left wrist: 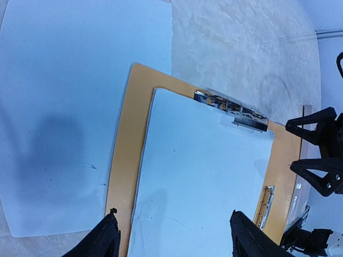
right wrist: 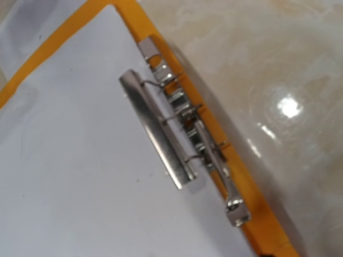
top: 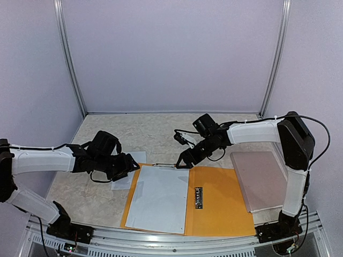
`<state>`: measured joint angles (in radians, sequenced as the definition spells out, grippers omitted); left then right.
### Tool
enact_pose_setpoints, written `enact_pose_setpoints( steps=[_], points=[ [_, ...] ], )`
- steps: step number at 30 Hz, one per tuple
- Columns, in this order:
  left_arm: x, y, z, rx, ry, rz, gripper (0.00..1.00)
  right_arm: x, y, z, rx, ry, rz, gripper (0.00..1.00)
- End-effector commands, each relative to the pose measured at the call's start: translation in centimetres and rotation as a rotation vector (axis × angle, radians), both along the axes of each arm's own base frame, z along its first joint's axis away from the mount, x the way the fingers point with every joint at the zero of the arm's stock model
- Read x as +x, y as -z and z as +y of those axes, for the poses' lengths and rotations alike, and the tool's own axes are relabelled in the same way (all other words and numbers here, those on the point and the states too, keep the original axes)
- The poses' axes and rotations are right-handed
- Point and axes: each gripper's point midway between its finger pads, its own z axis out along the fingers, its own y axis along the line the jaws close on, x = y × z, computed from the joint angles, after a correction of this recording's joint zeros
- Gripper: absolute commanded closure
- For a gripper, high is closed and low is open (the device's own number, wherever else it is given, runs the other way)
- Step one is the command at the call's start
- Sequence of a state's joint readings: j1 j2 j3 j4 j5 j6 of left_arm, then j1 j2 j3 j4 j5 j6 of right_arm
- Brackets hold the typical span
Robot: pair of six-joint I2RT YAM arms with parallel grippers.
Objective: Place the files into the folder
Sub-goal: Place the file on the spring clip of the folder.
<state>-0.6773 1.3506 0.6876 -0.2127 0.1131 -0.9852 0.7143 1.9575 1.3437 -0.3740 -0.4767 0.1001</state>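
The orange folder lies open near the table's front edge. A white file sheet lies on its left half, its top edge under the metal clip. A second loose sheet lies on the table left of the folder. My left gripper hovers open over the sheet's left part, nothing between its fingers. My right gripper is at the folder's top edge by the clip, its fingers spread in the left wrist view. The right wrist view shows the clip and its lever close up, without its own fingers.
A pinkish-brown flat board lies right of the folder, near the right arm's base. A small metal clip sits on the folder's right half, near the spine. Marbled tabletop extends behind the folder to the back wall.
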Motion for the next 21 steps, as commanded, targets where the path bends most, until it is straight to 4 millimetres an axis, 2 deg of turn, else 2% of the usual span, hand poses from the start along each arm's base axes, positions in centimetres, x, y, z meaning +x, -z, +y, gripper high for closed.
enact_pose_setpoints(
  steps=[1,7,11,17,21],
  points=[
    [0.6,-1.7,-0.1,0.059,0.049,-0.09,0.31,1.2,-0.6,-0.2,0.005,0.034,-0.03,0.32],
    [1.2,-3.2,-0.8,0.028,0.072,-0.153,0.26,1.4,-0.1,0.0,0.004,0.026,-0.028,0.36],
    [1.4,-3.2,-1.0,0.026,0.077,-0.17,0.24,1.5,-0.2,0.4,0.014,0.009,-0.031,0.36],
    [1.8,-3.2,-1.0,0.032,0.072,-0.193,0.13,1.5,0.2,0.8,0.014,-0.018,-0.03,0.36],
    [2.3,-3.4,-1.8,0.026,0.104,-0.215,0.08,1.5,0.5,1.0,0.026,-0.028,-0.023,0.36]
  ],
)
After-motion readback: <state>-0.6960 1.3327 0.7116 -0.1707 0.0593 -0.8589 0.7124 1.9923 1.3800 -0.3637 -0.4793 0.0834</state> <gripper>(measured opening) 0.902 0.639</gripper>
